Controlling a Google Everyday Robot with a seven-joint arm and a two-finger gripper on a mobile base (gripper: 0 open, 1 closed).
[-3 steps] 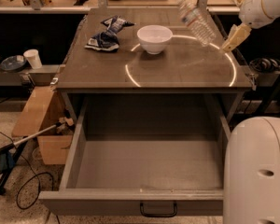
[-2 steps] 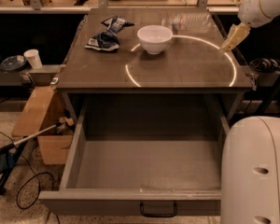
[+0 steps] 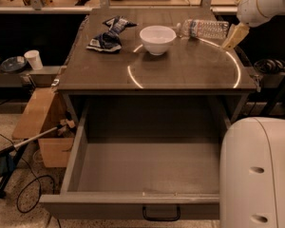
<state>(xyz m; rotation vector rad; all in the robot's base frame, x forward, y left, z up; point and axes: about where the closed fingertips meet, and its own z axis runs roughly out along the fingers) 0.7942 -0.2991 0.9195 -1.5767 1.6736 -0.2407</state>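
A clear plastic water bottle [image 3: 202, 28] lies on its side at the back right of the brown table top [image 3: 180, 70], its cap end pointing left toward a white bowl [image 3: 157, 38]. My gripper [image 3: 233, 37] hangs on the white arm [image 3: 263, 4] just right of the bottle's base, close to it but holding nothing. A crumpled dark blue snack bag [image 3: 107, 34] lies left of the bowl.
Below the table top a wide grey drawer [image 3: 147, 167] stands pulled out with nothing in it. The robot's white body [image 3: 259, 175] fills the lower right. A cardboard box [image 3: 40, 127], cables and a white cup [image 3: 34, 59] sit to the left.
The bottle, tilted in the air beside the gripper a second ago, has toppled left and now lies flat on the table. The gripper has barely moved.
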